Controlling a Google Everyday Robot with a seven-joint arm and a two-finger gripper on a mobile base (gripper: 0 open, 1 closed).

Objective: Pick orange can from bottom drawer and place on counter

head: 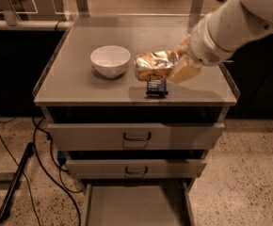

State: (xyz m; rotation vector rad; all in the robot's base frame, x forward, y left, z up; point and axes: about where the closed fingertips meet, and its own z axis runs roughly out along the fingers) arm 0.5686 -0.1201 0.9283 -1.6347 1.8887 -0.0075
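Gripper over the right-middle part of the counter, tan fingers clamped on the right end of the orange can. Can held sideways, crinkled and shiny gold. Hanging well clear of the grey top. Fingertips largely hidden behind the can. White arm reaching in from the upper right, cut off by the top and right edges.

Just in front of the can, a small dark blue box, its far edge overlapped by the can from this viewpoint; print too small to read. Just left of the can, a white bowl, upright, with a narrow gap between the two.

Open grey surface over the counter's left side, front-left corner and much of the back half. Thin raised rims along the left and right sides; can well inside the right rim, with only the box between it and the front edge.

Below the top, two closed drawer fronts with dark loop handles. Beneath them the bottom drawer, pulled out toward the viewer, flat grey floor showing, near end cut off by the lower edge.

Speckled floor all around; dark cables and a dark rod at the left. Dim rails, posts and chair bases behind.
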